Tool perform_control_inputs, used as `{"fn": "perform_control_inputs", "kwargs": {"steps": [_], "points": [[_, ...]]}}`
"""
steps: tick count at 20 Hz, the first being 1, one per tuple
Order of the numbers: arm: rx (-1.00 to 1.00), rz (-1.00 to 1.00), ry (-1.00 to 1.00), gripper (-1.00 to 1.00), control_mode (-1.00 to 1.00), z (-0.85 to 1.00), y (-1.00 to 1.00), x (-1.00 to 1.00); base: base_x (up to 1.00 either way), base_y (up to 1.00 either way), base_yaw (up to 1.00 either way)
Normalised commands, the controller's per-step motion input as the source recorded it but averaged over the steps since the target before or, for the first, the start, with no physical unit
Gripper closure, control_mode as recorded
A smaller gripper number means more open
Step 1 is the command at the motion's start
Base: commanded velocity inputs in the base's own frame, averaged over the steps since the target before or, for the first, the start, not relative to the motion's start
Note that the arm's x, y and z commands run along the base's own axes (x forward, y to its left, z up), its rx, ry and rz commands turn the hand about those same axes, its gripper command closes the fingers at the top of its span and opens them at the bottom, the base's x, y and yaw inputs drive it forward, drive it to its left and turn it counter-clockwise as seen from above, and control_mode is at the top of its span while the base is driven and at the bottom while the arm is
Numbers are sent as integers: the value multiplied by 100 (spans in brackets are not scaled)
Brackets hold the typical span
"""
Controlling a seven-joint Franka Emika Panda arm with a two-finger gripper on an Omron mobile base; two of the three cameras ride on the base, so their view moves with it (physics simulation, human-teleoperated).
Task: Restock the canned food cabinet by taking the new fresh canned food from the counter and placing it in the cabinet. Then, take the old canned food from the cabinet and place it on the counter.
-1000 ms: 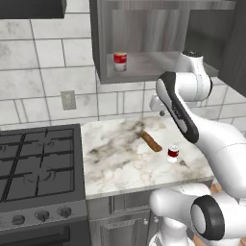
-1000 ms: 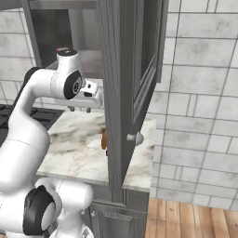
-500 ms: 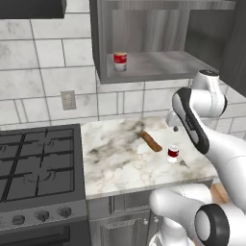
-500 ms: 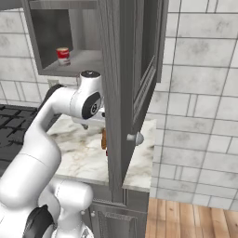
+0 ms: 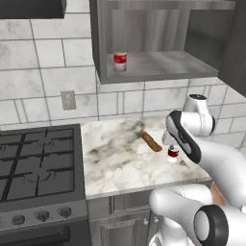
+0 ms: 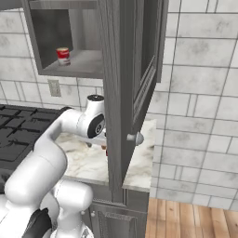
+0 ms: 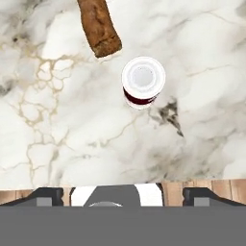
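Slim dark-red-and-white metal can [image 7: 143, 82] sitting near white marble counter's [image 7: 72, 134] front edge: light, rigid, slippery; grip mid-sides. Claw spread wide.

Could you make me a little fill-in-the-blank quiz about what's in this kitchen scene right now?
1. The slim dark red can with a silvery lid stands on the white marble ____.
2. The stout bright red and white can sits inside the grey wall ____.
3. Beside the slim can lies a long ____ stick-shaped thing.
4. Left of the marble slab is a black gas ____.

Missing words: counter; cabinet; brown; stove
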Motion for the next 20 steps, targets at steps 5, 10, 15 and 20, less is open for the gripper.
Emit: {"fn": "perform_control_inputs", "kwargs": {"steps": [5, 10, 15, 20], "points": [[-1, -2, 0, -100, -100, -47, 0, 38, 0, 0, 0], [0, 0, -1, -100, -100, -30, 0, 45, 0, 0, 0], [0, 0, 0, -100, -100, -31, -8, 36, 0, 0, 0], [0, 0, 0, -100, -100, -31, -17, 20, 0, 0, 0]]}}
